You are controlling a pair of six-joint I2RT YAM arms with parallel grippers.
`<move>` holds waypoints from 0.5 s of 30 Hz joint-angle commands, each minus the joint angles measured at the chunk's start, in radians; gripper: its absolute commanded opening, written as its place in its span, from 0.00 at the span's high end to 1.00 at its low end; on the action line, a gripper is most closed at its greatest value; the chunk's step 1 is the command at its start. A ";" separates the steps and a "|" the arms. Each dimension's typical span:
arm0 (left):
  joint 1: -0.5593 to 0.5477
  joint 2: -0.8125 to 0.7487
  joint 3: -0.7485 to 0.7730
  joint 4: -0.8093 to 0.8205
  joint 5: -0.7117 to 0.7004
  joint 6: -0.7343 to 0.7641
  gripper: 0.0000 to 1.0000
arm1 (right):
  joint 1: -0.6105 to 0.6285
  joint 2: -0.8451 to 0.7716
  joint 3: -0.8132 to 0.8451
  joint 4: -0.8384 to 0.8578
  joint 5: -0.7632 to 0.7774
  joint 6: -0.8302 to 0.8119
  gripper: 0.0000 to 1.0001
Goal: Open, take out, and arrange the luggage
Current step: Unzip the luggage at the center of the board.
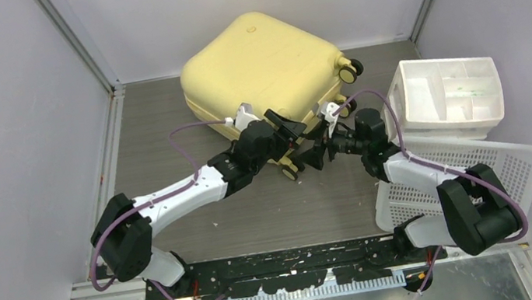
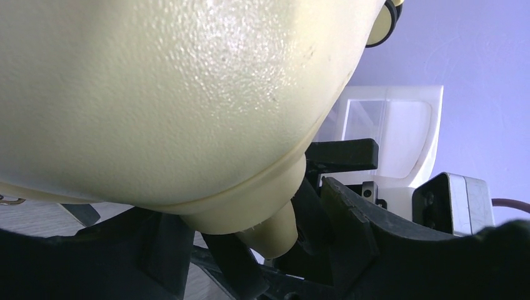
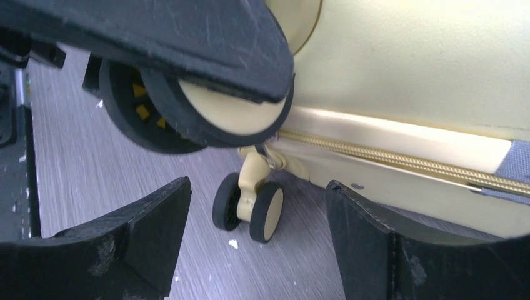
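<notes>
The pale yellow luggage [image 1: 259, 65] lies closed and flat at the back middle, its caster side turned to the near right. My left gripper [image 1: 286, 133] is at its near corner, and its fingers [image 2: 350, 212] clasp a caster there. In the right wrist view, one left finger [image 3: 156, 37] presses on that caster wheel [image 3: 219, 119]. My right gripper [image 1: 317, 154] is open and empty just right of that corner, low over the floor. A second caster [image 3: 250, 206] stands on the floor ahead of its gap. The closed zipper [image 3: 387, 159] runs along the shell [image 3: 406, 62].
A white drawer bin [image 1: 447, 89] stands at the right, partly on a white perforated basket [image 1: 478, 175] beside the right arm. The bin also shows in the left wrist view [image 2: 387, 131]. Grey walls close in the left, back and right.
</notes>
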 commanded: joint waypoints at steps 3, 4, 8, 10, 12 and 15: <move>0.024 -0.085 0.194 0.392 -0.086 0.050 1.00 | 0.068 0.023 -0.002 0.239 0.198 0.131 0.19; 0.024 -0.087 0.200 0.395 -0.089 0.050 0.99 | 0.070 0.018 -0.001 0.237 0.206 0.132 0.19; 0.025 -0.097 0.210 0.410 -0.108 0.058 0.99 | 0.070 -0.038 -0.002 0.181 0.207 0.156 0.19; 0.026 -0.106 0.210 0.415 -0.120 0.060 1.00 | 0.070 -0.064 -0.007 0.182 0.210 0.198 0.20; 0.030 -0.114 0.209 0.420 -0.130 0.058 1.00 | 0.070 -0.066 -0.007 0.194 0.240 0.242 0.21; 0.035 -0.120 0.216 0.425 -0.139 0.057 1.00 | 0.074 -0.050 0.007 0.187 0.255 0.280 0.26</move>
